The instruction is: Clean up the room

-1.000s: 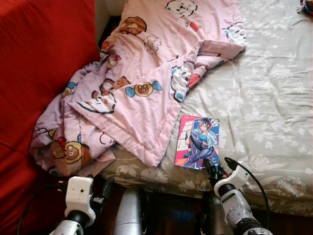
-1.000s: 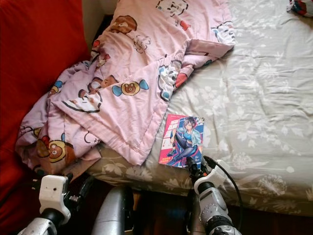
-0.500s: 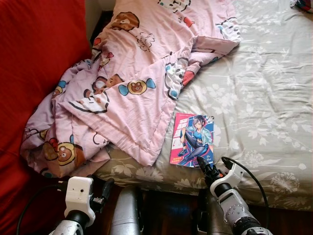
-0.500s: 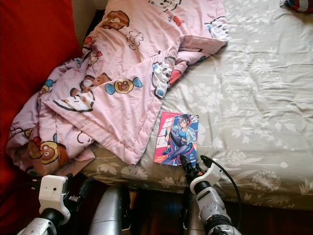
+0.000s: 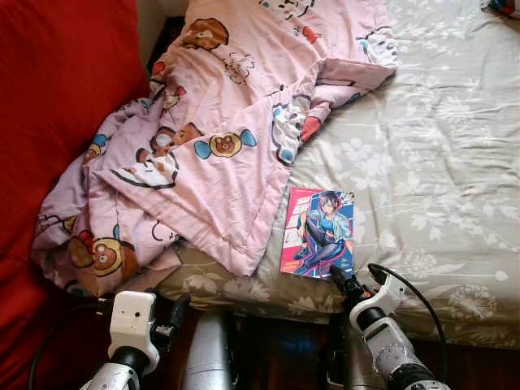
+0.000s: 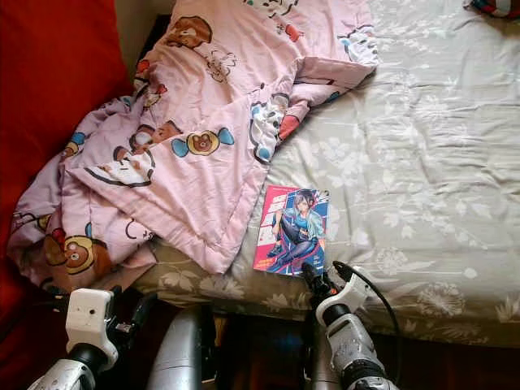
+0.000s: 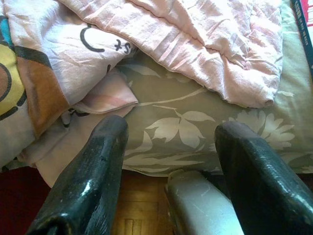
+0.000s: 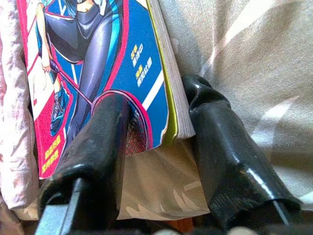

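A comic book (image 5: 318,233) with a pink and blue cover lies flat on the bed, near its front edge. My right gripper (image 5: 340,279) is at the book's near right corner. In the right wrist view the gripper (image 8: 161,147) is open, with the book (image 8: 98,49) corner between its fingers. One finger (image 8: 98,142) lies over the cover and the other (image 8: 220,142) sits beside the page edge. A crumpled pink cartoon-print blanket (image 5: 219,138) covers the bed's left side, just short of the book's left edge. My left gripper (image 7: 168,161) hangs open, low before the bed's edge.
The bed has a grey floral sheet (image 5: 439,162). A red fabric surface (image 5: 57,97) rises along the left. A small colourful object (image 5: 504,6) lies at the far right corner of the bed. Wooden floor (image 7: 132,215) shows under the bed's edge.
The whole picture has shifted a little, so the camera moved. My right gripper stays at the book's near corner. The book and blanket lie as before.
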Motion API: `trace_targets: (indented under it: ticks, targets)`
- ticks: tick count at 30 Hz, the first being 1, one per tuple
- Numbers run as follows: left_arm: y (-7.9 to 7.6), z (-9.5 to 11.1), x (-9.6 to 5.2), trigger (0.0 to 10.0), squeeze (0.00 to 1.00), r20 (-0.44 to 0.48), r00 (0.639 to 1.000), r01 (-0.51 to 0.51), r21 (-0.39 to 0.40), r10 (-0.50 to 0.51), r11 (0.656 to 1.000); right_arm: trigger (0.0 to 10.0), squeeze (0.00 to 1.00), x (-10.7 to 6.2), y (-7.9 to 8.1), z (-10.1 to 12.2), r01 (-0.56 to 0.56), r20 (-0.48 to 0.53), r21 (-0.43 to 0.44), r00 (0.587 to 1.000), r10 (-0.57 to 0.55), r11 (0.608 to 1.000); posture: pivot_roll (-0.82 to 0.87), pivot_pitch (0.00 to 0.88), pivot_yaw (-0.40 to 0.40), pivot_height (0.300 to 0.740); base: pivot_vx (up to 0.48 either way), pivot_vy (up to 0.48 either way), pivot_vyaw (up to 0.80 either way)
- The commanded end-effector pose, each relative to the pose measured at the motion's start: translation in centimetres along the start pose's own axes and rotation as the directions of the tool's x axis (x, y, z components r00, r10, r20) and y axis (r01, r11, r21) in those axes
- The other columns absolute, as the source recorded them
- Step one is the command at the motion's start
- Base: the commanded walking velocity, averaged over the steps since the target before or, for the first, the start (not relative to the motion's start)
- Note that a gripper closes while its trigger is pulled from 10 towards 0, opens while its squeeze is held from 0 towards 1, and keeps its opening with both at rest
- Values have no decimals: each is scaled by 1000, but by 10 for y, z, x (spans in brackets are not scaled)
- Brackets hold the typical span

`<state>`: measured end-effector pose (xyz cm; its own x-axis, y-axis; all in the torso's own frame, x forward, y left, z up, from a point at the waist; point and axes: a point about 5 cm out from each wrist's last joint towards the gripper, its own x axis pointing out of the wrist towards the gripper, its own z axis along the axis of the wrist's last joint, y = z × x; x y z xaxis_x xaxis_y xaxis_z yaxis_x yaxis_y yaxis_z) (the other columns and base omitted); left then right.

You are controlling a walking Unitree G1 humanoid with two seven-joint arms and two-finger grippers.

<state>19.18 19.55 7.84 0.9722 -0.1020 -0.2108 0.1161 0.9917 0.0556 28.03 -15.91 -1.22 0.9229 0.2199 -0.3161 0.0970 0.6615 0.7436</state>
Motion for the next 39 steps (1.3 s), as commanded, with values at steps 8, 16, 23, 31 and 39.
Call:
trace_targets:
  ticks: [8,16,23,31,39]
  targets:
    - [1,-11,2,10000,0,-36,999,-10,7,10,1000,0,0,-4,0,-30,47,-97,41,994,-43,998,250,293,113,610,0,0,0]
    - [-1,-11,14,10000,0,-17,1000,-13,0,13,1000,0,0,-4,-4,-16,77,-5,43,997,-76,996,221,240,90,610,0,0,0]
    - [-3,-12,23,10000,0,-3,1000,-14,-9,14,1000,0,0,-13,-17,-10,176,100,31,979,-178,984,188,205,73,610,0,0,0]
    - [-9,-12,39,10000,0,28,1000,-13,-20,13,1000,0,0,-30,-30,-1,304,293,33,908,-300,952,154,163,52,610,0,0,0]
    - [-12,-11,49,10000,0,52,999,-9,-22,10,1000,0,0,-27,-16,33,331,434,-117,865,-252,936,132,134,38,610,0,0,0]
